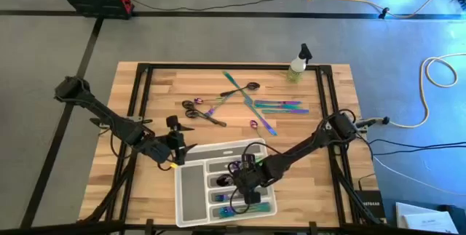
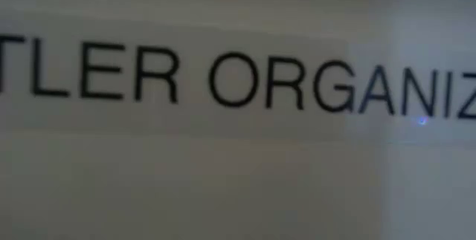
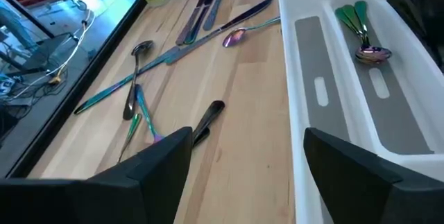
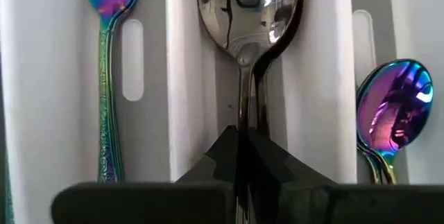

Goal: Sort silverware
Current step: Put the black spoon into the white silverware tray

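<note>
Dark spoon (image 4: 248, 23): your right gripper (image 4: 243, 156) fingers clamp its handle over the white tray (image 1: 191, 191); left gripper (image 3: 246, 158) fingers gape empty.

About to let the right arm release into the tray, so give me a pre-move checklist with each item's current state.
1. Right pincer shut on the dark spoon: ok.
2. Spoon over the white tray, not the table: ok.
3. Spoon centred in one compartment: ok; its bowl sits between two dividers.
4. Neighbouring compartments already hold an iridescent fork and iridescent spoons: ok.
5. Left pincer open, beside the tray, holding nothing: ok.
6. Low view usable: not ok, blocked by printed lettering.
</note>
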Controlling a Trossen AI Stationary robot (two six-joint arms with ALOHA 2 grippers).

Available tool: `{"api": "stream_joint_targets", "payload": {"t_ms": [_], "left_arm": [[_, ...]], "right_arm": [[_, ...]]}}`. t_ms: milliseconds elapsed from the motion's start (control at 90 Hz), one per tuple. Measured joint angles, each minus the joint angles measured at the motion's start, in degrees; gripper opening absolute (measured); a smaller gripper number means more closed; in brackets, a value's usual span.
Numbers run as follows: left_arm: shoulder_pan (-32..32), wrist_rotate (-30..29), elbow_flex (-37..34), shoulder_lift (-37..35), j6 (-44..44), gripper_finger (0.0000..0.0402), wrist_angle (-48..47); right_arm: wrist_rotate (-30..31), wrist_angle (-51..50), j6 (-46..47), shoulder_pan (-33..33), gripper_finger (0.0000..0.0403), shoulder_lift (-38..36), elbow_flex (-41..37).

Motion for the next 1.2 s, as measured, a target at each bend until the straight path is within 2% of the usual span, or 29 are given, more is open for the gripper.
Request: {"api": "stream_joint_targets", "payload": {"t_ms": [456,800,1200], "left_arm": [[0.0,0.0,0.0,0.0,0.1,0.0263,0.0],[0.0,0.0,0.0,0.0,0.1,0.0263,0.0],[0.0,0.0,0.0,0.0,0.1,0.0263,0.0]], "right_arm": [[0.2,-2.1,-2.4,0.1,0.0003,0.0,1.2],[1.7,-4.0,-3.5,0.2,0.0071,0.0,3.6],[4.2,-3.9,-6.0,0.2,0.0099,0.0,3.5]]}}
